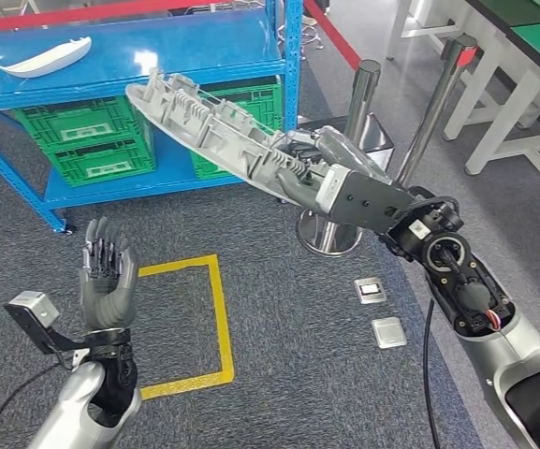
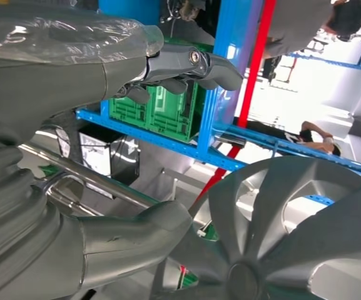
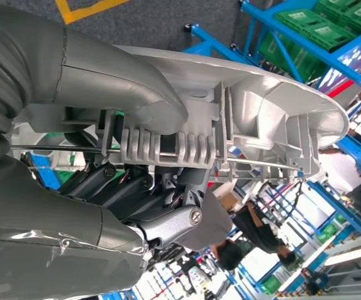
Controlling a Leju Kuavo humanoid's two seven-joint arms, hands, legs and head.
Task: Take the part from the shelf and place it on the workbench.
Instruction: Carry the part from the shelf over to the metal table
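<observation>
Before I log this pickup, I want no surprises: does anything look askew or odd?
The right hand holds the grey part by one end, so it juts out tilted over the floor. Nothing looks damaged.

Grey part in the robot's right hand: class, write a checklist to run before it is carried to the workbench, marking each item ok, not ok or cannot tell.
1. Right hand holds the grey part: ok.
2. Part lifted off the blue shelf: ok.
3. Left hand holds nothing, fingers apart: ok.
4. Part level: not ok, it tilts.
5. Metal posts near the right arm: not ok, close.
6. Workbench free for the part: cannot tell.
</observation>
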